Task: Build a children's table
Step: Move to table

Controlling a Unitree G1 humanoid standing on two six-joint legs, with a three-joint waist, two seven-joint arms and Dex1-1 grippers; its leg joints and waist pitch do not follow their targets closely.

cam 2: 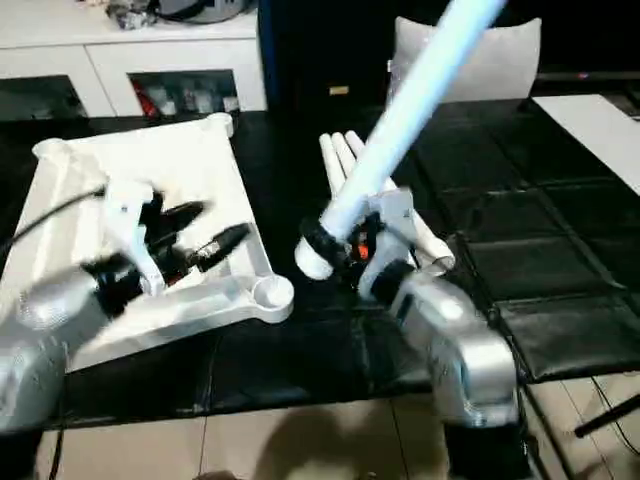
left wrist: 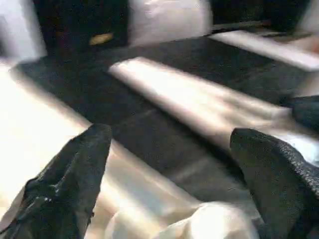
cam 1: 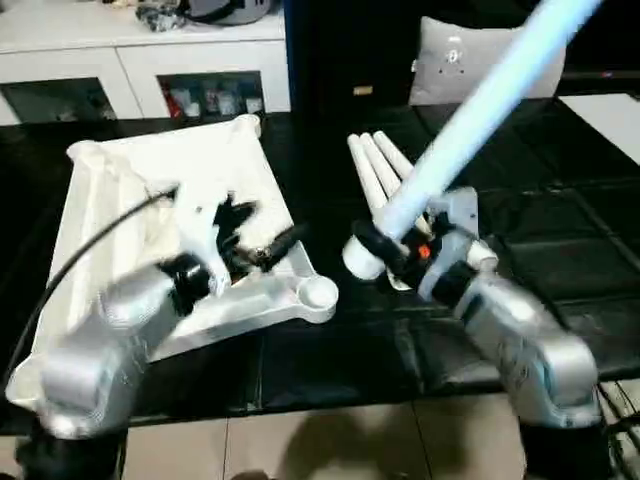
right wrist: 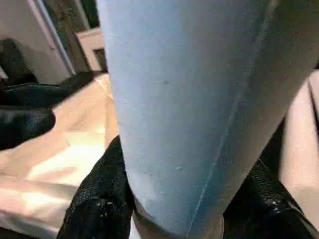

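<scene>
1. On the left part of the black-covered work surface: the white table top, upside down, ribbed underside up, round corner socket at its near right corner.
2. Just right of the table top, well apart from its edge: three spare white legs, lying side by side on the black cover.
3. Over the table top's near right part: left gripper, two black fingers spread wide, nothing between them, hovering close above the ribbed underside.
4. Right of the table top, above the near ends of the spare legs: right gripper, black fingers clamped around the thick end of a fourth leg.
5. Held leg tilted, thick end low and pointing toward the socket corner but apart from it, thin end rising up and away to the far right.
6. Beyond the table top, past the far edge of the black cover: white cabinet with glass doors.
7. Beyond the spare legs: pale cushion against a dark background.
</scene>
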